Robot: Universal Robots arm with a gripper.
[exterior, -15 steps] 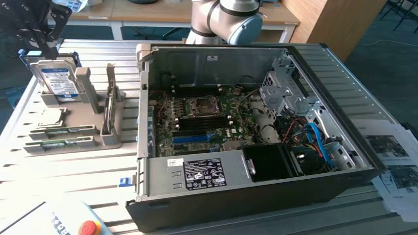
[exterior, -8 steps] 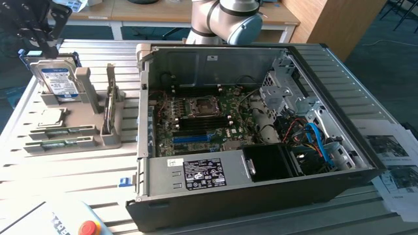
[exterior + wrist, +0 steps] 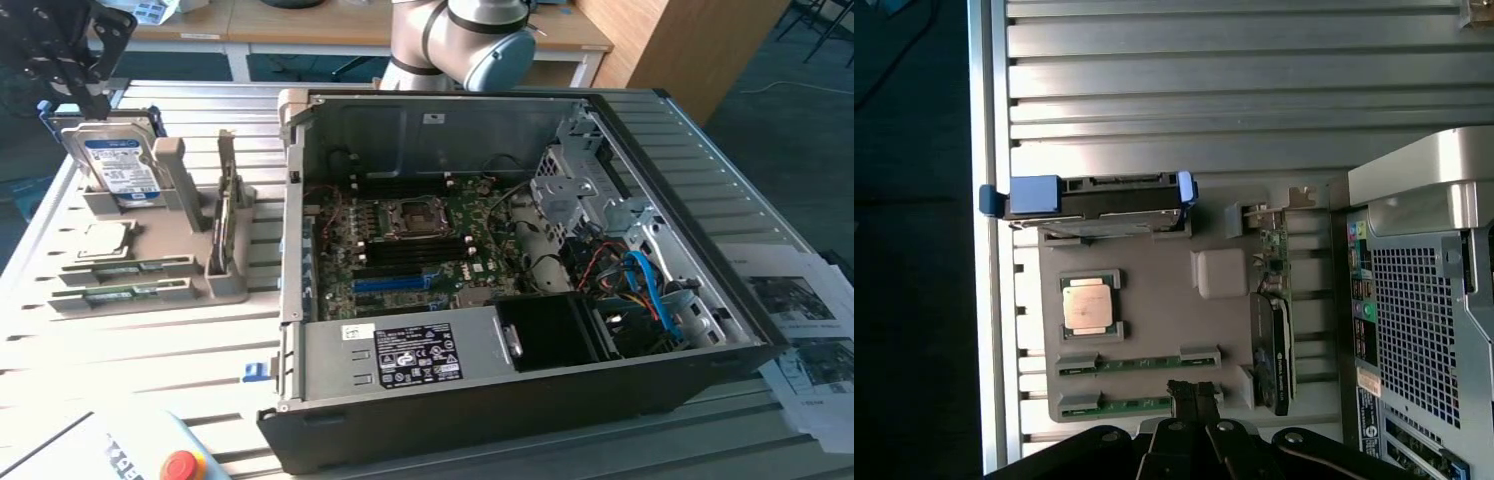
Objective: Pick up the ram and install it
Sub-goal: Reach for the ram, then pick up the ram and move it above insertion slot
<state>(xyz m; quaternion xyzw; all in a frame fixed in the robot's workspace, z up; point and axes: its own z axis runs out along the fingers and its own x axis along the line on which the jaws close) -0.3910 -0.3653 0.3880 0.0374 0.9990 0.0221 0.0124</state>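
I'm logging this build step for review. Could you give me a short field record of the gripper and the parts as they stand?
gripper: shut, empty, above the grey holder
ram stick: lying in its holder slot
second ram stick: in the next slot, beneath the gripper in the wrist view
hard drive: upright in the holder
processor chip: flat in the holder
computer case: open, to the exterior view's right of the holder
progress: no stick lifted yet
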